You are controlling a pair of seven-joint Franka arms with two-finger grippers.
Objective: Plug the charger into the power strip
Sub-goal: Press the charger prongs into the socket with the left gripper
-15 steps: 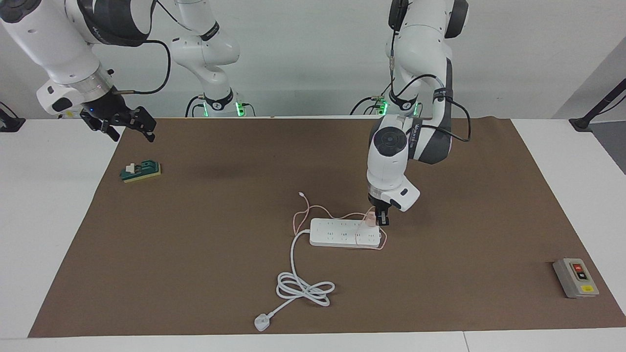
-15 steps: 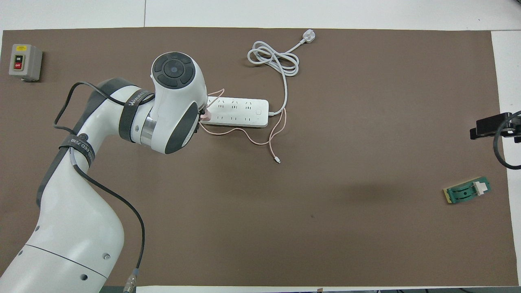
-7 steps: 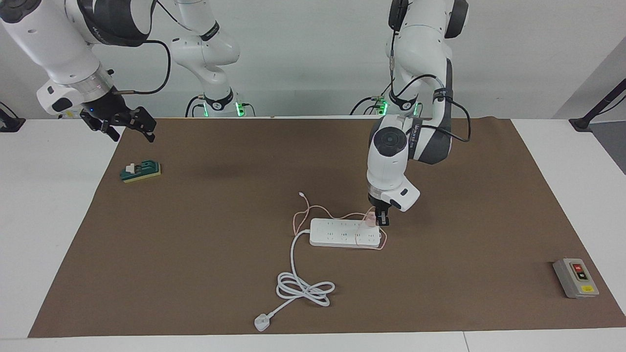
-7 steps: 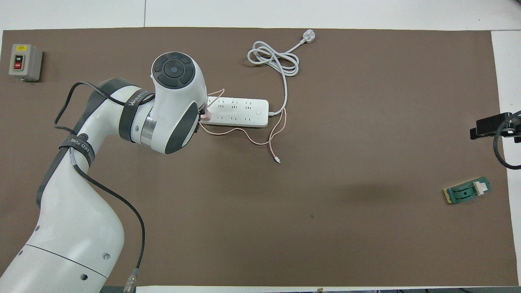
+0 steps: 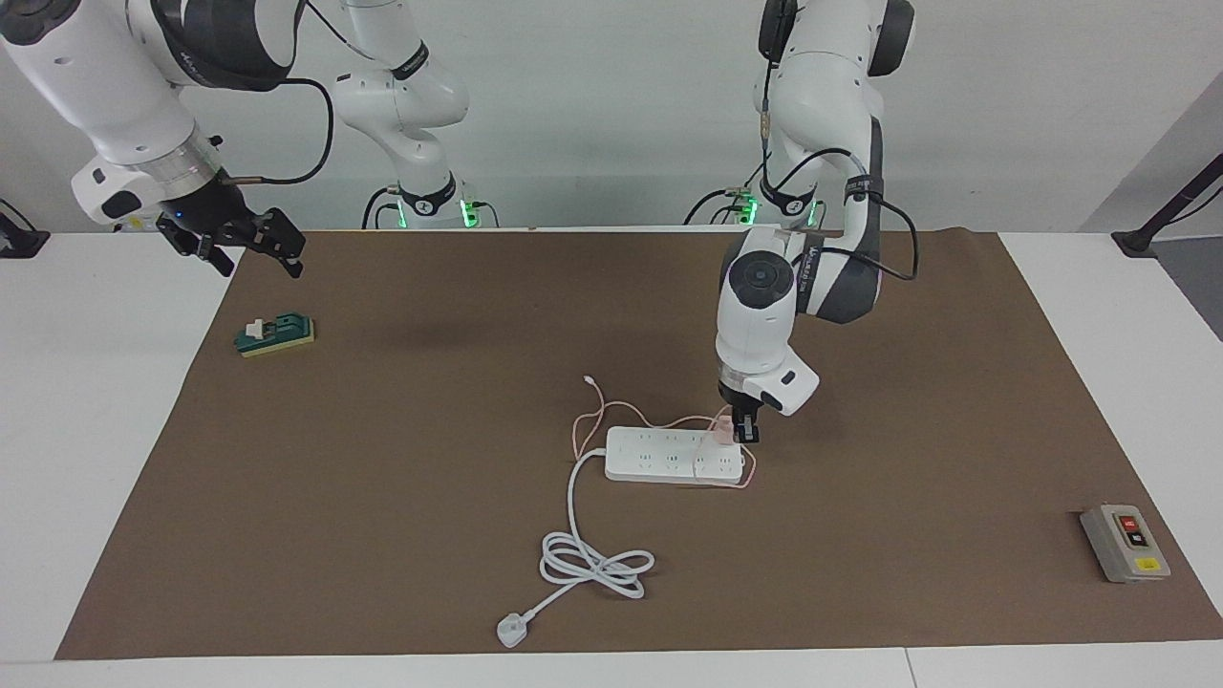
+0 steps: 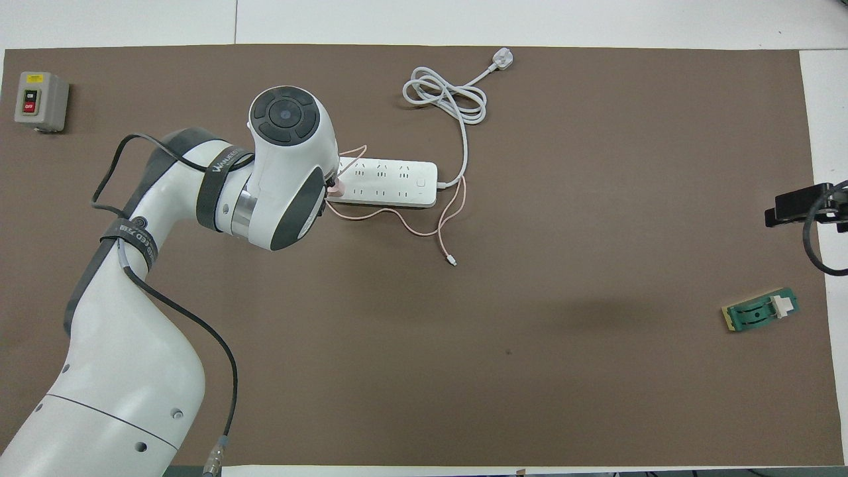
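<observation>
The white power strip (image 5: 669,457) (image 6: 391,182) lies flat mid-mat. On its end toward the left arm's side sits the pale pink charger (image 5: 725,429) (image 6: 335,189). My left gripper (image 5: 741,429) points straight down and is shut on the charger; whether the prongs are in a socket I cannot tell. In the overhead view the left wrist hides the gripper and most of the charger. The thin pink cable (image 5: 597,413) (image 6: 424,232) loops around the strip. My right gripper (image 5: 253,250) (image 6: 805,207) waits open in the air over the mat's edge at the right arm's end.
The strip's thick white cord (image 5: 592,559) coils farther from the robots and ends in a white three-pin plug (image 5: 512,631) by the mat's edge. A green block (image 5: 277,334) lies under the right gripper's area. A grey button box (image 5: 1125,542) sits at the left arm's end.
The left arm's wrist has barely moved; the charger stays at the strip's end in the gripper. The right arm has not moved.
</observation>
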